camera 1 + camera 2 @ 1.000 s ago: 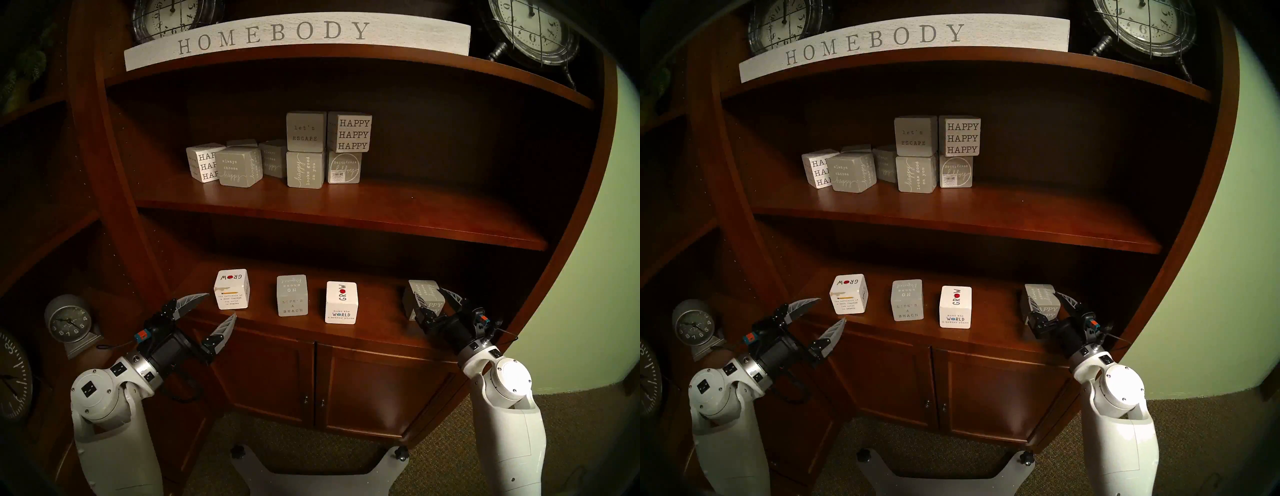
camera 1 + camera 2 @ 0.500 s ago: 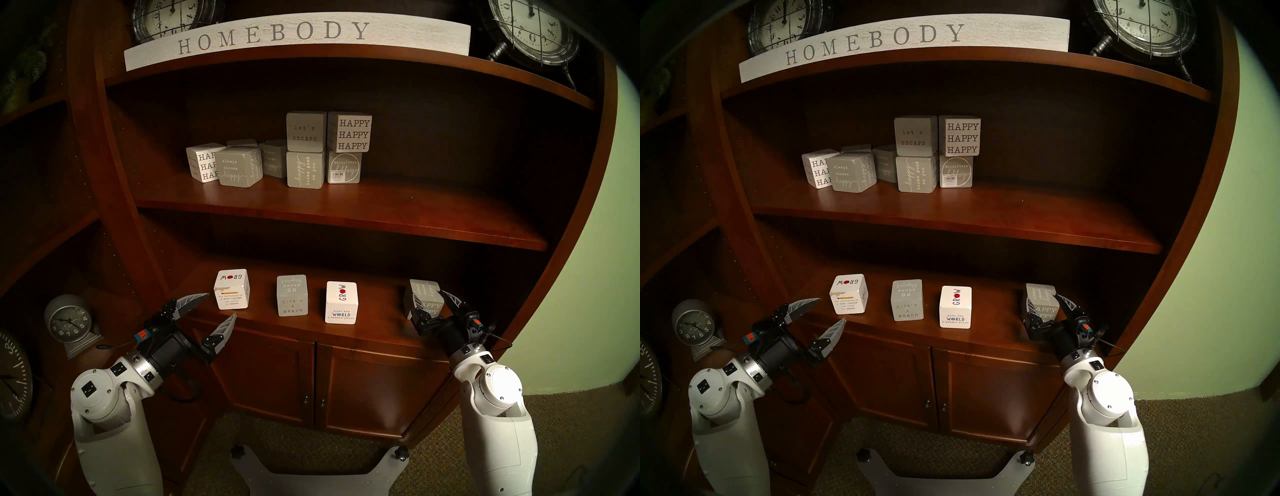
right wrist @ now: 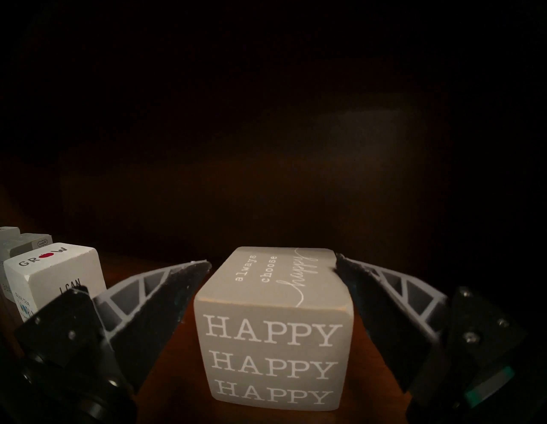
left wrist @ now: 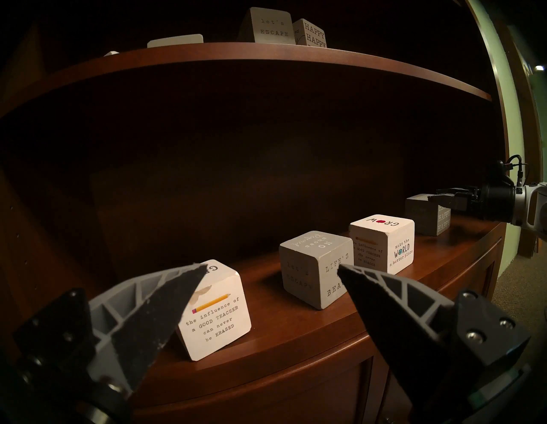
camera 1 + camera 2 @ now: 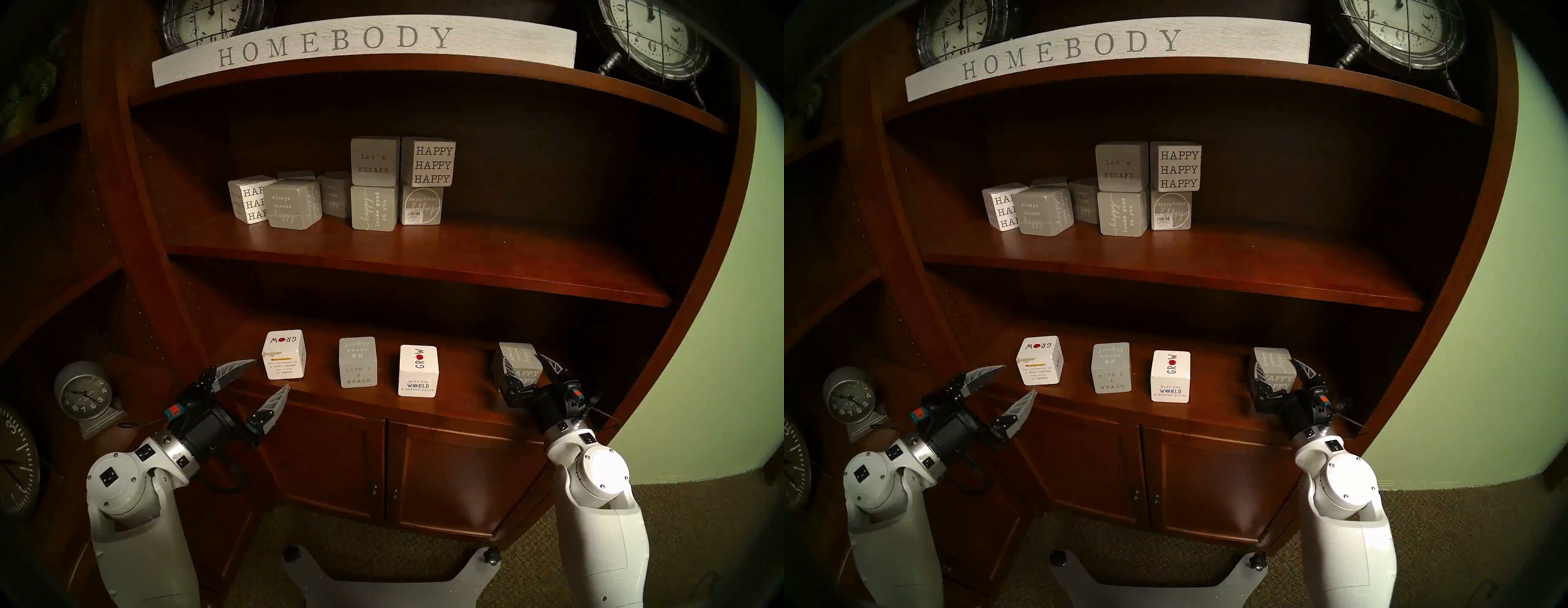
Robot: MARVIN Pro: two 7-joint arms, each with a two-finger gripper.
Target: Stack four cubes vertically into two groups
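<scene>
Four blocks in a row on the lower shelf point(image 5: 445, 407), none stacked. Right gripper point(image 3: 273, 266) spread around the grey HAPPY block point(image 3: 273, 334) at the row's right end; right finger point(image 3: 367, 299) seemingly touching, left one just clear. Left gripper point(image 5: 271, 375) spread, empty, just beside the left GROW block point(image 5: 284, 354). Between: beach block point(image 5: 357, 362), second GROW block point(image 5: 418, 370).

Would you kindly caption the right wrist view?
Open right gripper straddling grey "HAPPY HAPPY HAPPY" cube on wooden shelf.
</scene>
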